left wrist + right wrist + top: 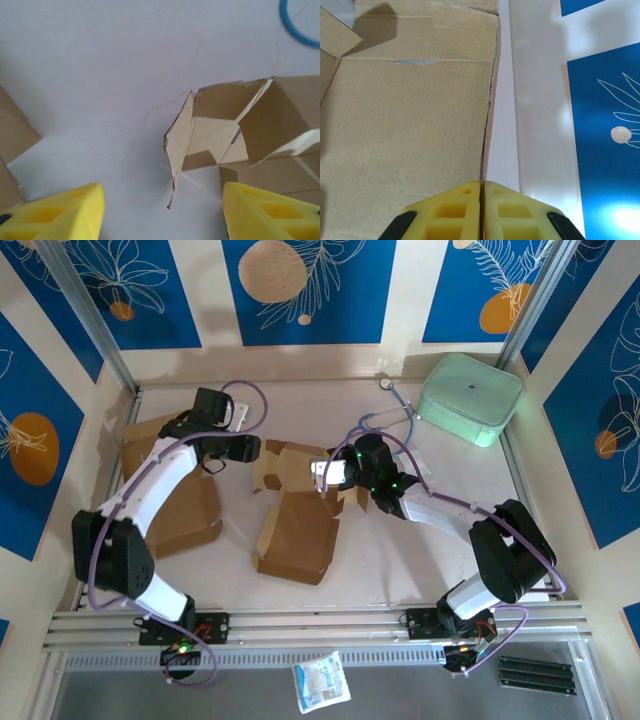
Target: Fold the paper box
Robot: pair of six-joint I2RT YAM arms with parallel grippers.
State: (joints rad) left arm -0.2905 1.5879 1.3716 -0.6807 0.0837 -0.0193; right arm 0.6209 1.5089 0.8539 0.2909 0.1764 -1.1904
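Paper box: lies near the middle of the table, brown and half-formed. Shows uneven flaps standing up at its far end and a flatter panel reaching toward the near edge. Looks plain brown on every face in view.

Left gripper: hangs just beside the box's far-left corner, on the side toward the table's left edge. Keeps its yellow fingers well apart and holds nothing. Frames bare tabletop and the ragged lower tip of one upright flap, which touches neither finger. Has the rest of the box ahead and to its right in the left wrist view.

Right gripper: reaches in from the right edge's side to the box's far-right part. Presses its fingertips together on the thin edge of a cardboard wall, which runs straight away from the pinch.

Flat cardboard: rests along the left edge, apart from the box.

Mint-green container: sits in the far right corner.

Blue stethoscope: lies on the table beyond the box.

White packet: lies below the near edge, with bluish print too small to read.
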